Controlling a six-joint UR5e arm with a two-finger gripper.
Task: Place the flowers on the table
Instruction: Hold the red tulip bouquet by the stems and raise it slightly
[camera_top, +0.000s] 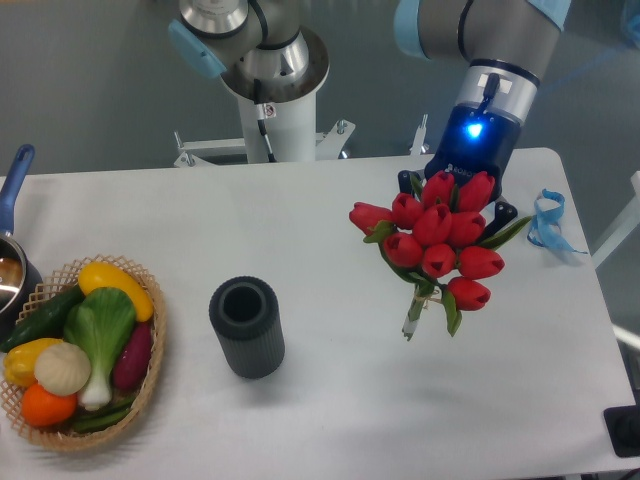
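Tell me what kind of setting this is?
Likely a robot lab test bench, not a home: a plain white rectangular table against a bare grey wall, the arm's white pedestal base bolted behind it, and staged props like the wicker basket of toy vegetables.

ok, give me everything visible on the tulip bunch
The flowers are a bunch of about ten red tulips with green leaves and pale green stems gathered together, looking artificial. The heads face the camera and hide most of the gripper right behind them, so the grip itself cannot be seen. The stems point down toward the table; whether they touch it cannot be told. Nothing else touches the bunch.
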